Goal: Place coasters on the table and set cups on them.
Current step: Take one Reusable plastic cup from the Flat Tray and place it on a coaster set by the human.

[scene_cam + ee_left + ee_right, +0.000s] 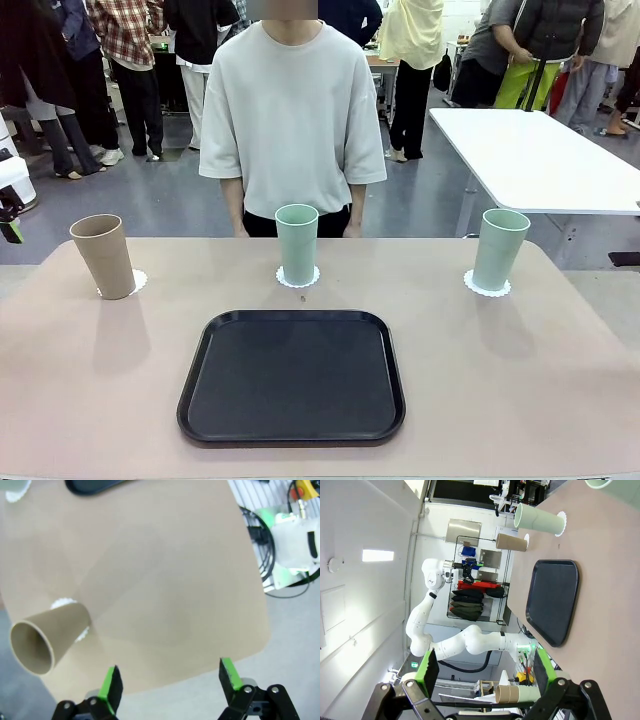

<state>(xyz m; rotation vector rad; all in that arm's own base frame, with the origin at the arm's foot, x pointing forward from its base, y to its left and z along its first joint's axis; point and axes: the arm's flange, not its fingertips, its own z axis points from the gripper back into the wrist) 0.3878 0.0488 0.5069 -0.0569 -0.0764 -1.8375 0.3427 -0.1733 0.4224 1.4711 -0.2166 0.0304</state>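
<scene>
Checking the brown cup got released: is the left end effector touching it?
Apart. In the left wrist view the left end effector stands open over the table edge, with bare table between its green pads and the brown cup.

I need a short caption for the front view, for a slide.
Three cups, tan-brown cup and two mint cups, on coasters behind a black tray; person opposite.
</scene>
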